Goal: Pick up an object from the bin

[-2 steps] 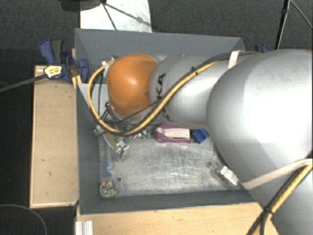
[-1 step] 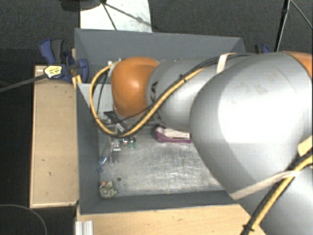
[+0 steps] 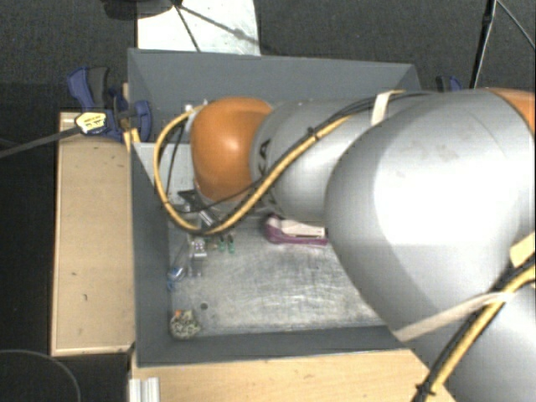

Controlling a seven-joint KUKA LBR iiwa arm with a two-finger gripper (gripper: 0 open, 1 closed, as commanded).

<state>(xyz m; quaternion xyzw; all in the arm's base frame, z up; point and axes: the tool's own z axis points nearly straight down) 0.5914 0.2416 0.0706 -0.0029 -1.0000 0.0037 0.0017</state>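
Starting at the left of the frame, you see the grey bin (image 3: 151, 308) with its floor mostly bare. In its lower left corner lies a small round speckled lump (image 3: 184, 325), well apart from everything else. Just above and at the left edge of the floor sits a small blue piece (image 3: 175, 275).

Right above that blue piece, the jaws hang low over the left part of the floor, under the orange cover (image 3: 226, 145). They show as a small metal shape, and you cannot tell whether they stand wide or narrow, nor whether anything sits between them. Two or three tiny green pieces (image 3: 224, 243) lie just beside them on the right. These and the blue piece are the nearest things to pick.

Further right, near the middle of the bin, a flat purple and white object (image 3: 293, 231) lies partly under the arm. A yellow cable (image 3: 251, 199) loops round the orange cover, and the silver arm (image 3: 419, 208) covers the right of the frame.
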